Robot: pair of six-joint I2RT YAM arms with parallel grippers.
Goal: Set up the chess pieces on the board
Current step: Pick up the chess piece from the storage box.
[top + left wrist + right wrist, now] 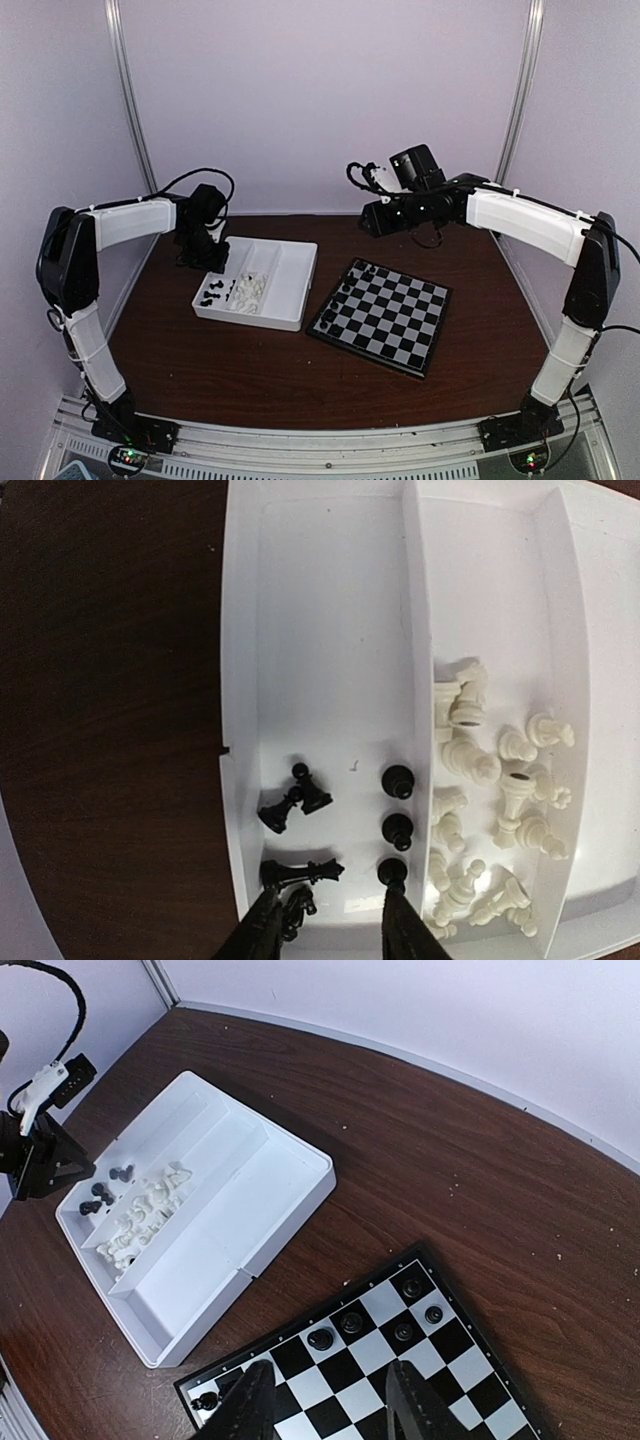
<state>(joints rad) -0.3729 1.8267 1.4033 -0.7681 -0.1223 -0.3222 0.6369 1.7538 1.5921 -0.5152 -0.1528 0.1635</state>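
Note:
My left gripper (331,898) hovers above the white tray's (240,680) left compartment, jaws apart with nothing clamped between them. Its left finger (258,930) is above a black piece (300,871) lying on its side, and a small black piece (298,910) lies just inside that finger. Its right finger (408,932) is above a standing black pawn (392,871). More black pawns (398,780) stand nearby. White pieces (490,810) lie heaped in the middle compartment. My right gripper (330,1405) hovers open and empty above the board's (432,1368) far corner, where several black pieces (350,1322) stand.
The tray (285,265) sits left of the board (395,320) on the brown table (250,370). Its right compartment (235,1225) holds nothing. The left gripper (215,262) is at the tray's far left end. The right gripper (368,222) is above the table beyond the board.

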